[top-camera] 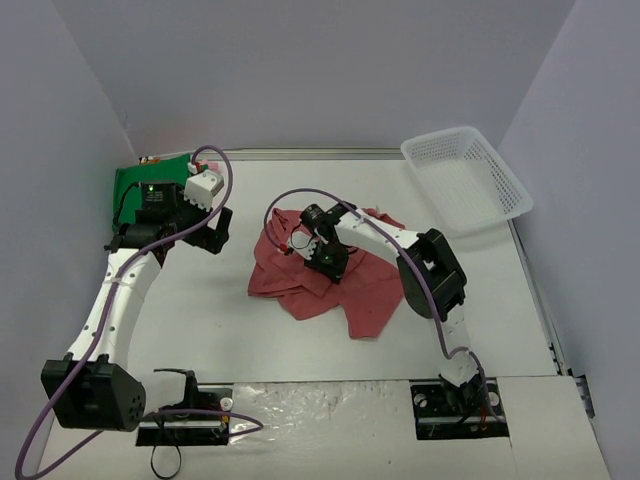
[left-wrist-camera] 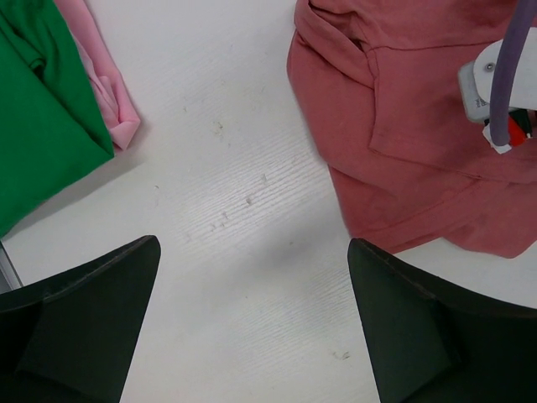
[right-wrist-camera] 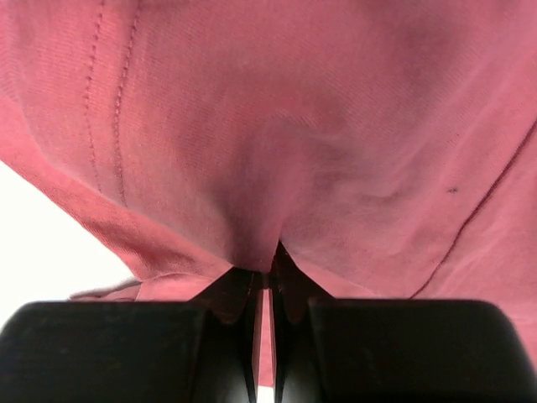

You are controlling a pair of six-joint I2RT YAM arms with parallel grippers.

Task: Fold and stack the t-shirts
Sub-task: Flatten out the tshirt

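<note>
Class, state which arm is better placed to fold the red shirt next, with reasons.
Right: the right gripper is shut on the red shirt; the left gripper hangs open over bare table.

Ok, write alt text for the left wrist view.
The left tool, open, hangs over the white table. A crumpled red shirt lies at upper right. A green shirt with a pink shirt at its edge lies at upper left.

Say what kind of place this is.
Probably a lab enclosure, not a home: a white table boxed in by plain pale walls, with the left arm and right arm bolted at its edge.
</note>
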